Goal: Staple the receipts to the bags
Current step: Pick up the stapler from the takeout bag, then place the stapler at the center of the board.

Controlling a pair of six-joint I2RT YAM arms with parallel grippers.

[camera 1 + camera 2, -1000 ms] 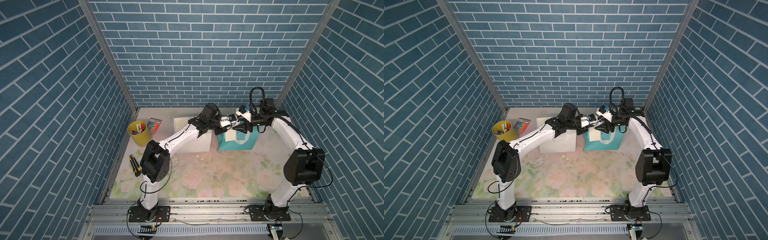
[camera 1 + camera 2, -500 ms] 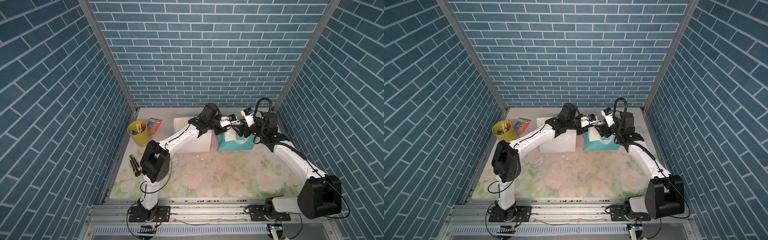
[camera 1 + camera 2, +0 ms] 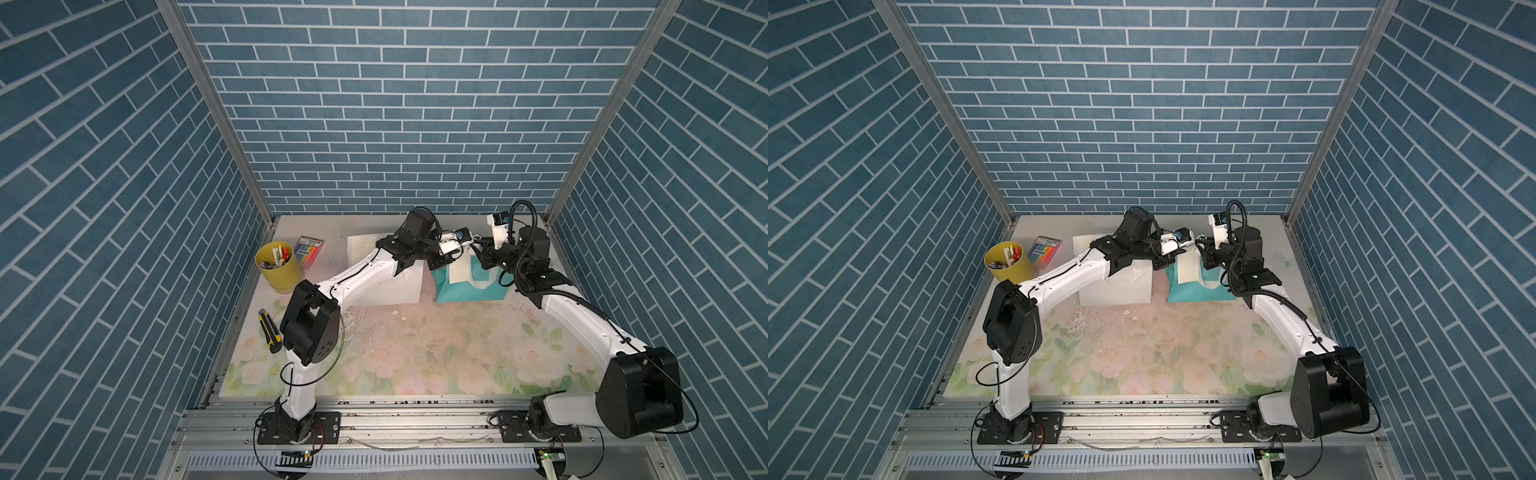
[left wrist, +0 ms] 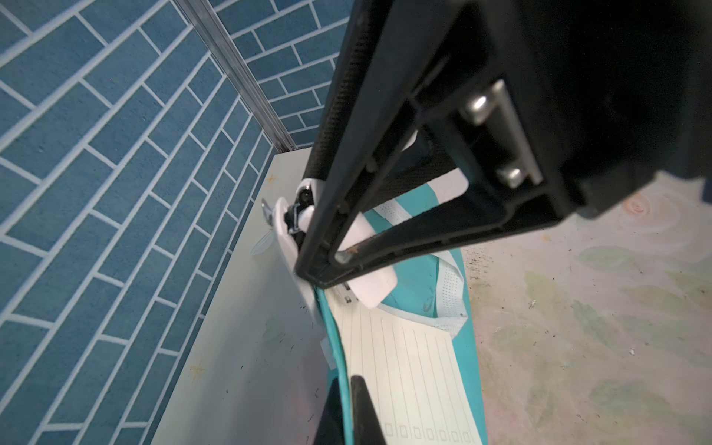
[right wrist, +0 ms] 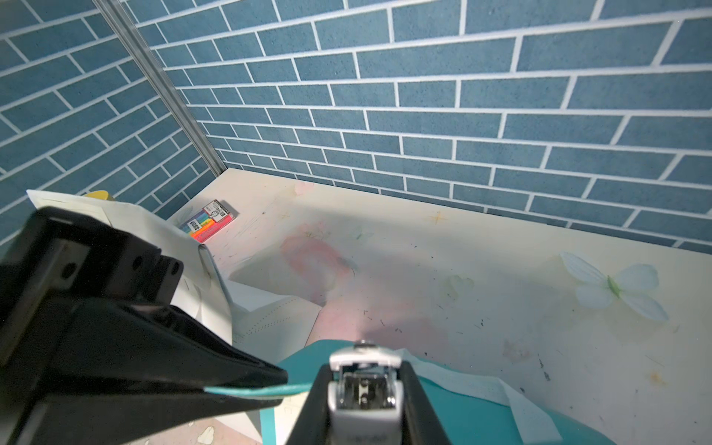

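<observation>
The teal bag [image 3: 469, 289] [image 3: 1187, 293] lies at the back right with a cream lined receipt [image 3: 459, 270] [image 4: 412, 366] on it. My left gripper [image 3: 444, 265] [image 4: 345, 409] is shut on the bag's raised edge beside the receipt. My right gripper [image 3: 484, 259] [image 5: 364, 402] is shut on a white and silver stapler [image 5: 364, 385] [image 4: 370, 283], whose mouth sits over the bag's top edge and the receipt's end. The white bag [image 3: 399, 284] [image 3: 1117, 291] lies under my left arm, with another receipt [image 3: 360, 249] at its far corner.
A yellow cup of pens [image 3: 279, 266] and a colourful marker pack [image 3: 309, 249] stand at the back left. A yellow and black utility knife [image 3: 269, 330] lies by the left edge. The brick back wall is close behind both grippers.
My right arm's elbow has swung down toward the front right, and its jaws have narrowed on the stapler. The left arm and the bag edge have stayed where they were.
</observation>
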